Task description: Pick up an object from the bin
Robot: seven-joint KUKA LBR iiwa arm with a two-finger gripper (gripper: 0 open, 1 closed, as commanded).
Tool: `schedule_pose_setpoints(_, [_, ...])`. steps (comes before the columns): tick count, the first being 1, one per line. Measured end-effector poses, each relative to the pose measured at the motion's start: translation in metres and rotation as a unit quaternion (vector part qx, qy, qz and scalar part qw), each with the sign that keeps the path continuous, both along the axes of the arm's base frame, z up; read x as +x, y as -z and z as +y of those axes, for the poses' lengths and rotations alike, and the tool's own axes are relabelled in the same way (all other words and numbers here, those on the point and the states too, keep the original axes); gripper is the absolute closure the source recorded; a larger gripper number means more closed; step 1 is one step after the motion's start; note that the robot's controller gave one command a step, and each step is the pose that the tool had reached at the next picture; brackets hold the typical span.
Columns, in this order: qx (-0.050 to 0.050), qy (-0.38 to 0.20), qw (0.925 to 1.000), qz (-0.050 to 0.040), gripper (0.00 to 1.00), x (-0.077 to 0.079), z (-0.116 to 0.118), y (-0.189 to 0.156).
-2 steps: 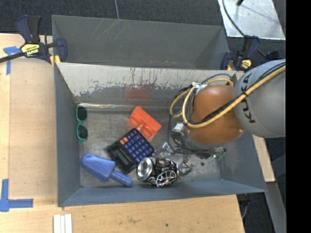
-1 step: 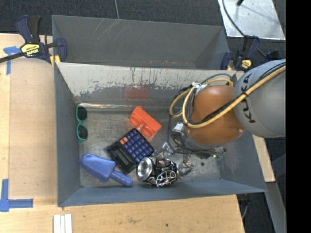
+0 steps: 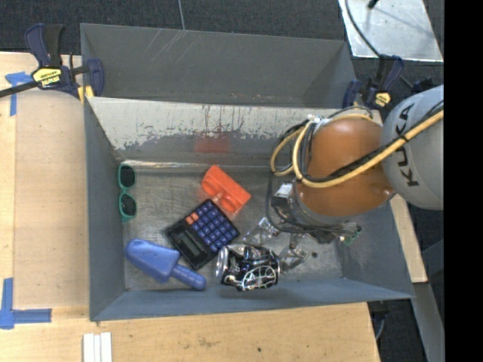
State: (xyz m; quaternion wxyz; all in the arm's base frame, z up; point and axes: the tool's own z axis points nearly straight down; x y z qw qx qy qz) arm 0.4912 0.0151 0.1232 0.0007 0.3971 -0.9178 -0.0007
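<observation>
My gripper (image 3: 291, 240) reaches down at the right of the bin floor, under the arm's orange cover, and only its metal lower part shows. Just below and left of it lies a crumpled black, white and blue shiny thing (image 3: 249, 268) by the front wall. A black calculator with blue keys (image 3: 202, 233) lies further left, tilted. Behind the calculator sits an orange block (image 3: 225, 189). I see nothing held in the gripper.
A blue plastic scoop-shaped thing (image 3: 162, 262) lies at the front left. Green sunglasses (image 3: 126, 193) rest against the left wall. The arm's body and cables cover the bin's right side.
</observation>
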Motion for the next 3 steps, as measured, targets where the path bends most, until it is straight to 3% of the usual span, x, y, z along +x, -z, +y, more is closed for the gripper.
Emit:
schedule_pose_setpoints(1, [0.000,-0.052,0.9986,-0.0050,1.00,0.001,0.013,-0.028])
schedule_pose_setpoints(2, [0.001,-0.055,0.9985,-0.0023,1.00,-0.004,-0.023,-0.033])
schedule_pose_setpoints(3, [0.000,-0.092,0.9958,-0.0017,1.00,0.014,0.013,-0.155])
